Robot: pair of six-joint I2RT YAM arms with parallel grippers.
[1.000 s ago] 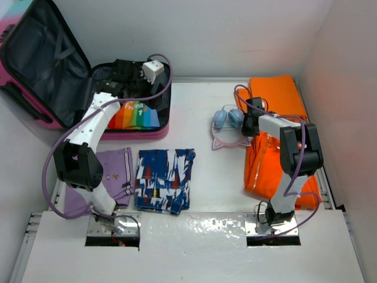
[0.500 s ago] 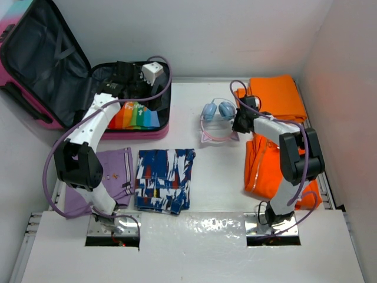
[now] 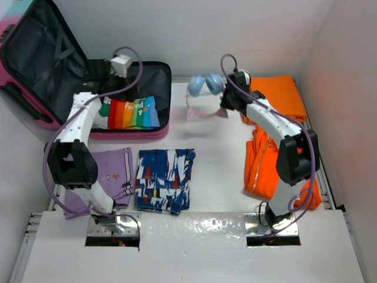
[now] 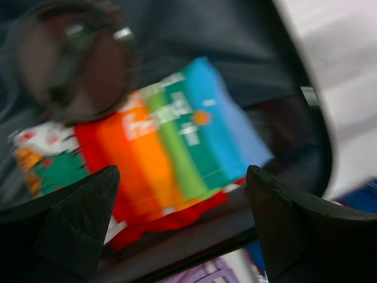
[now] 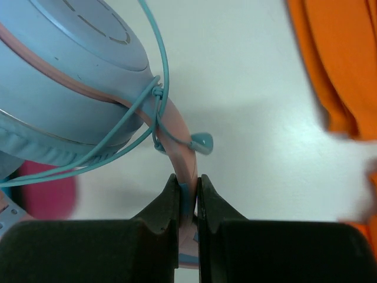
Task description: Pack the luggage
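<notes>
right jaws pinched on headband of blue-pink headphones (image 5: 70, 65), held above bench (image 3: 212, 159), beside luggage (image 3: 41, 53) lying open far left. left jaws wide, empty, over rainbow garment (image 3: 132, 113) packed inside. unpacked: purple shorts (image 3: 112, 171), patterned shorts (image 3: 165, 180), orange clothes (image 3: 274, 94). early stage.

Blurred view: left gripper (image 4: 182, 177) spread wide above rainbow-striped cloth (image 4: 159, 153) lying in dark-lined luggage (image 4: 224, 53); round dark object (image 4: 76, 65) upper left, unidentifiable.
</notes>
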